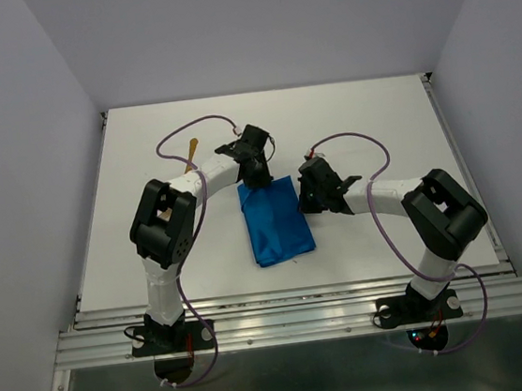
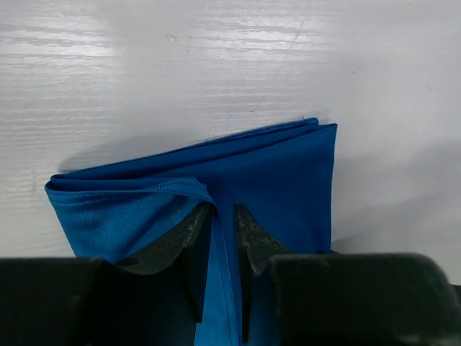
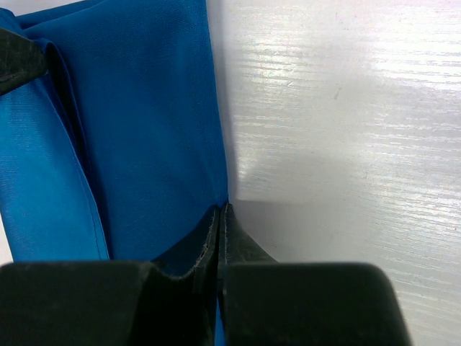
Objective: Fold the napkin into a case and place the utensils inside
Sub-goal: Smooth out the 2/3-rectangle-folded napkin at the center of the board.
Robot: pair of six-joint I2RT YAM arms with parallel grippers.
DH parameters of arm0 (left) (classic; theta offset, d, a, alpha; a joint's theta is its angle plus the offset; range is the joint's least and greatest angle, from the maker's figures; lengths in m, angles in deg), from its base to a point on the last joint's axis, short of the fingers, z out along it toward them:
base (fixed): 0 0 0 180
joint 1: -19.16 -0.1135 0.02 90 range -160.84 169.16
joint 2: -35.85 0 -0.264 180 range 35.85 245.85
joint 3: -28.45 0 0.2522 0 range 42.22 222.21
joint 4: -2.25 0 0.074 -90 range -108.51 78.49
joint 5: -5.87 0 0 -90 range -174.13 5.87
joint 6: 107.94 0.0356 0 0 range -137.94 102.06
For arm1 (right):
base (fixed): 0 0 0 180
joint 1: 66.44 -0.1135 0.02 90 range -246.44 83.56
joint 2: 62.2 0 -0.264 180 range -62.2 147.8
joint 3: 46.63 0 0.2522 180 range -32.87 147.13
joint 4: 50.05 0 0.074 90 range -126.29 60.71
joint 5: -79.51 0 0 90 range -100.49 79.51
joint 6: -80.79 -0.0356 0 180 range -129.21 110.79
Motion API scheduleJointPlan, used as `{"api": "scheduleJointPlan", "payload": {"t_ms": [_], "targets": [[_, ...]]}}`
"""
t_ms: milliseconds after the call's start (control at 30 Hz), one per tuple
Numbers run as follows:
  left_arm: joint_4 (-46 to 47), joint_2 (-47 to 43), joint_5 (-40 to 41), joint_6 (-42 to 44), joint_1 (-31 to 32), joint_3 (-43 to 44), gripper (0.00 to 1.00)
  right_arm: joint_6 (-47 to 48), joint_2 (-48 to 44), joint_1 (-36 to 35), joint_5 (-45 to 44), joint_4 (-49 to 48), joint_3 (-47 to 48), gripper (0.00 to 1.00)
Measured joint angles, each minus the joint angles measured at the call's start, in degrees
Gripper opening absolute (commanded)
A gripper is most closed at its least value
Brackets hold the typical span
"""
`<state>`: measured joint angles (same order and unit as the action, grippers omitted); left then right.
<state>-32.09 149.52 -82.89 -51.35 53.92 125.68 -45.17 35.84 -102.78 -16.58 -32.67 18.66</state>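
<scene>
The bright blue napkin [image 1: 277, 220] lies folded into a narrow rectangular case in the middle of the table. My left gripper [image 1: 257, 179] is at its far end, open. One finger [image 2: 184, 232] is tucked under the lifted top layer, the other finger [image 2: 252, 236] rests on top, and a cloth hem runs between them. My right gripper [image 1: 304, 196] is shut, its tips [image 3: 222, 210] pressed at the napkin's [image 3: 144, 130] right edge. A slim golden-orange utensil [image 1: 191, 153] lies behind the left arm, partly hidden by it.
The white table [image 1: 375, 116] ends in raised rails at left, right and front [image 1: 292, 298]. Purple cables [image 1: 198, 125] loop above both arms. Grey walls close in the back and both sides.
</scene>
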Motion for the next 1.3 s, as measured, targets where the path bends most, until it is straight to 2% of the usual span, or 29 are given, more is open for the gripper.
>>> {"api": "scheduleJointPlan", "payload": {"t_ms": [100,300,400,600,867,900,1000,1033,1067,1300], "targets": [[1.5,0.0,-2.4,0.6,0.0,-0.1,0.26,0.0,-0.1,0.0,-0.1,0.2,0.0,0.01],[3.7,-1.9,-6.8,3.2,0.0,-1.7,0.29,0.1,-0.2,0.0,-0.4,0.5,0.0,0.01],[3.3,-2.9,-6.8,4.7,0.0,-1.7,0.31,0.2,-0.2,0.0,-0.4,0.5,0.0,0.01],[2.5,-3.0,-6.2,5.8,-0.2,-1.7,0.40,0.2,-0.2,0.0,-0.4,0.5,0.0,0.01],[2.1,-3.0,-5.9,6.0,-0.4,-1.7,0.40,0.2,-0.2,0.0,-0.4,0.5,0.0,0.01],[2.1,-3.0,-5.8,6.0,-0.4,-1.7,0.39,0.2,-0.2,0.0,-0.4,0.5,0.0,0.01],[1.8,-3.0,-5.7,6.2,-0.4,-1.7,0.23,0.2,-0.2,0.0,-0.4,0.5,0.0,0.01],[1.8,-3.0,-5.8,6.4,-0.4,-1.7,0.10,0.2,-0.2,0.0,-0.4,0.5,0.0,0.01],[1.8,-3.0,-5.8,6.3,-0.4,-1.7,0.02,0.2,-0.2,0.0,-0.4,0.5,0.0,0.01],[1.8,-4.8,-5.6,7.3,-0.4,-1.7,0.00,0.2,-0.2,0.0,-0.4,0.5,0.0,0.03]]}}
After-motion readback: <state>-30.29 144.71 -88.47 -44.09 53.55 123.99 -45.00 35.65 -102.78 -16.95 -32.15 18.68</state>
